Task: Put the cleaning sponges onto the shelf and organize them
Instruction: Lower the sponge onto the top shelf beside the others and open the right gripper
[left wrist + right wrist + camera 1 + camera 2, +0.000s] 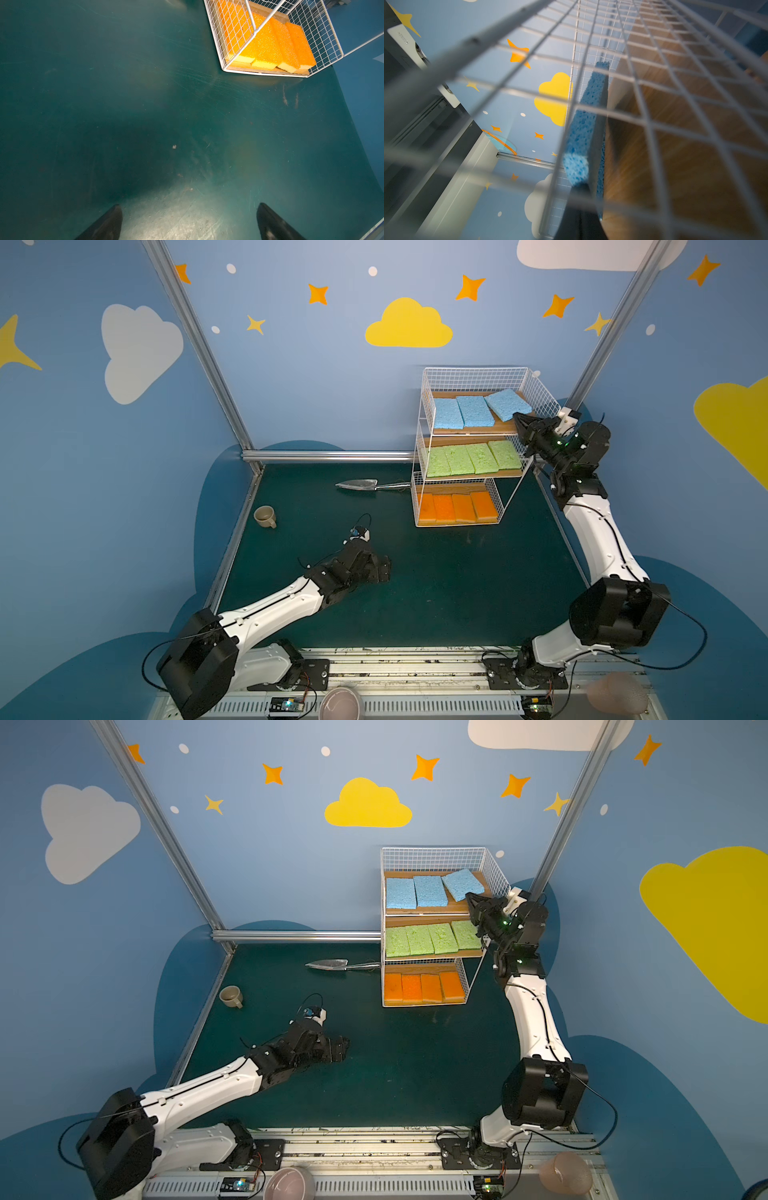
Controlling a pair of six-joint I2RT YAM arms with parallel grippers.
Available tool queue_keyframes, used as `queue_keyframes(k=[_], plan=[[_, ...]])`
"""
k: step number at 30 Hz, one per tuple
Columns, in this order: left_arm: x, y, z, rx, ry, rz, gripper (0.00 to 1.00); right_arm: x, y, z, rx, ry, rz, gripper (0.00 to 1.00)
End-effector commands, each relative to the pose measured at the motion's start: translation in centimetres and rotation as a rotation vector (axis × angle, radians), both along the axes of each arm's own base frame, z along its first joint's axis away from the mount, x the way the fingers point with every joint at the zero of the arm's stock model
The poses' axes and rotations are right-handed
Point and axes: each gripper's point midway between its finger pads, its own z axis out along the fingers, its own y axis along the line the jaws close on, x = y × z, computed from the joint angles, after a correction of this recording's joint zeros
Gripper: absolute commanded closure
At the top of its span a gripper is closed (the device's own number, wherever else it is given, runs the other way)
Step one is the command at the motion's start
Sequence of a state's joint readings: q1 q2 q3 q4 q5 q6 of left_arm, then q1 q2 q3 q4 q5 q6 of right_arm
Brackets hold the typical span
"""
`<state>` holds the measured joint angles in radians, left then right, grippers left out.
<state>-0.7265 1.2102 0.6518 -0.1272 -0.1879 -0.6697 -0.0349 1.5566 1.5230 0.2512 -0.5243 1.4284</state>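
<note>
Touching blue sponge [583, 124], right tool [581, 188]; wrist view only

The 2 top views look down from high above the table's [415, 605] near edge toward its far edge, nearly identical, covering the whole surface and the shelf [473, 375] near the far right corner. The left wrist camera faces down, close over the table's middle, and shares the shelf's orange sponges [270, 45] with them. The right wrist camera peers through the shelf's mesh, very near 1 blue sponge [583, 124].
</note>
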Motion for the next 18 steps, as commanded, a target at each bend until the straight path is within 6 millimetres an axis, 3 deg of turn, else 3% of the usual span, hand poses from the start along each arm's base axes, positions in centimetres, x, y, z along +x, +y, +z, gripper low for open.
queue_keyframes(k=[1,11,18], plan=[[-0.2,0.4,0.2,-0.001,-0.007,0.006,0.0,-0.7,1.6,0.9,-0.027,-0.05,0.049,1.0],[-0.2,0.4,0.2,-0.004,-0.004,0.004,0.0,-1.8,3.1,0.1,-0.038,-0.048,0.076,0.97],[-0.3,0.5,0.1,-0.003,0.005,0.01,0.0,-2.0,4.1,-0.4,-0.039,-0.038,0.103,0.85]])
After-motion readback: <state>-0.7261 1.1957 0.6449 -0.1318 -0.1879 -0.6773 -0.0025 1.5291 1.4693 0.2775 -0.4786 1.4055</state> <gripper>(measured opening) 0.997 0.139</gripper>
